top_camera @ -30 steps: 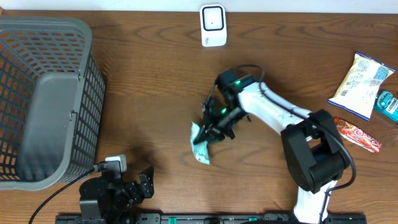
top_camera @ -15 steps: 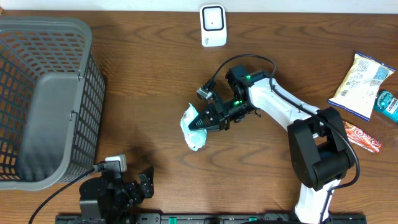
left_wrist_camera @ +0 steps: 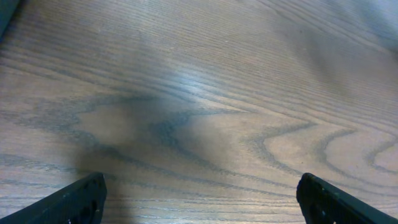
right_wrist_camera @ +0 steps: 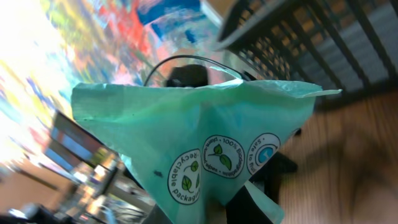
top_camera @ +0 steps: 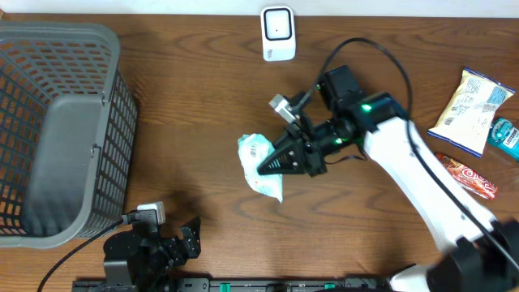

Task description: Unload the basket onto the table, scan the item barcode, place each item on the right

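The item is a pale teal packet (top_camera: pixel 259 165) held up over the middle of the table, with my right gripper (top_camera: pixel 274 165) shut on its right edge. In the right wrist view the packet (right_wrist_camera: pixel 186 130) fills the frame, showing round "recyclable packaging" marks, and my right gripper (right_wrist_camera: pixel 219 210) pinches its lower corner. No barcode shows on the faces I see. A white scanner (top_camera: pixel 276 33) stands at the table's far edge, well apart from the packet. My left gripper (top_camera: pixel 174 243) rests at the near left edge, open (left_wrist_camera: pixel 202 205) over bare wood.
A large grey mesh basket (top_camera: pixel 57 122) fills the left side and appears in the right wrist view as a dark grid (right_wrist_camera: pixel 311 37). At the right edge lie a yellow-white snack bag (top_camera: pixel 470 109), a teal pack (top_camera: pixel 507 138) and a red wrapper (top_camera: pixel 466 175).
My right arm has risen, carrying the packet up off the table and turning it. The left arm has not moved.
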`<state>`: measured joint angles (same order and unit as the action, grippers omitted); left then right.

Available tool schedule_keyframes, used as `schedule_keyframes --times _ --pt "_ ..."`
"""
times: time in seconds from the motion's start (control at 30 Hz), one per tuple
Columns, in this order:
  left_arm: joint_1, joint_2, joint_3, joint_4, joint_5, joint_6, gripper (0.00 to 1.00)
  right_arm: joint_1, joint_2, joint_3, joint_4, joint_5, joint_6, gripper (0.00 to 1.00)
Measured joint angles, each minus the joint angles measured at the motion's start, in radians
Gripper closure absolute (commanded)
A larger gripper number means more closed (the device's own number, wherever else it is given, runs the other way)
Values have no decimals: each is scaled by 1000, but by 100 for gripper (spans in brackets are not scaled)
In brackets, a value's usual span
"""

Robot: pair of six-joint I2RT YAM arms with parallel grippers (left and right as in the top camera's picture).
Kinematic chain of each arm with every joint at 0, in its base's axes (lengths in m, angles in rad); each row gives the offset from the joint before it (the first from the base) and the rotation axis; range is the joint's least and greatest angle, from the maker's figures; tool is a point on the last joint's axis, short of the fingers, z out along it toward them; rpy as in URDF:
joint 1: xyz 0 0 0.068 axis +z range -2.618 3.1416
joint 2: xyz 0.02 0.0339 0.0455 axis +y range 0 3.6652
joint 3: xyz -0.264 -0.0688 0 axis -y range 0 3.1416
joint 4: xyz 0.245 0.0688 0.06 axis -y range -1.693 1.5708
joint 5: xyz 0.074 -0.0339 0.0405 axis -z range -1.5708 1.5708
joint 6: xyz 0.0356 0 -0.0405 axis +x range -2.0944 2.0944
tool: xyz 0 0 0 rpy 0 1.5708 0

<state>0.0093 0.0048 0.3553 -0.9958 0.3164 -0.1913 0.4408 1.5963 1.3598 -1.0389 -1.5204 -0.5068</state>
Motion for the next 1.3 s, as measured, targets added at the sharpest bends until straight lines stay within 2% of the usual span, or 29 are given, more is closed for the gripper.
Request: schedule_keyframes --times 0.4,0.53,0.6,0.7,0.87,0.93,1.07,1.17,1.3 --pt "0 0 0 0 0 0 2 4 -247 0 -12 13 -66 99" --pt "0 0 0 0 0 0 2 4 -262 1 -60 95 -60 99" --pt "0 0 0 0 0 0 2 4 -261 1 -90 195 -38 99" --pt "0 0 0 0 0 0 2 5 -261 1 -95 424 77 99" --pt "0 0 0 0 0 0 2 8 -261 0 -43 974 438 99" --pt "0 0 0 0 0 0 2 8 -257 0 -5 1102 521 99" --pt "0 0 0 0 0 0 2 6 -202 11 52 1235 658 99" --pt "0 0 0 0 0 0 2 2 -84 76 53 1281 715 99" --pt "0 0 0 0 0 0 2 1 167 328 -29 1314 752 99"
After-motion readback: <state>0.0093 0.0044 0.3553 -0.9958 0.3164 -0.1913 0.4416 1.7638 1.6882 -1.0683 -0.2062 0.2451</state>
